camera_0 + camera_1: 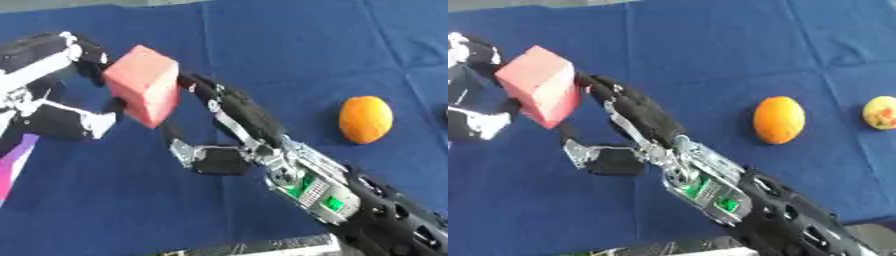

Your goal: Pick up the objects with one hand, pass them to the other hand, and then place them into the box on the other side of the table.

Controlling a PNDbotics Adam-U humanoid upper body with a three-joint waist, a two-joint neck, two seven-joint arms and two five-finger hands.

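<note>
While both hands meet at the upper left of the views, the stock on show counts as follows.

Blocks: one. A pink block (144, 84), box-shaped and tilted, is raised above the blue tablecloth (289, 45), between the two hands.

Hands: two. The left hand (54, 85) comes in from the left edge, black and white, its fingers curled around the block's far and lower sides; it grips the block. The right hand (229, 131) reaches up from the lower right on a black arm with green parts showing at the wrist. Its long fingers (223, 102) stretch toward the block's right face and reach its edge; the thumb (188, 152) sticks out below, apart from the block. The fingers look extended rather than curled, so this hand reads as open against the block.

Fruit: two. One orange (779, 119), oval, lies on the cloth to the right of the arm, well apart from the block. One yellowish fruit with a reddish patch (882, 113) lies at the right edge of the right eye view, near the orange, not touching it.

Cloth: one, blue, creased, covering the table.
</note>
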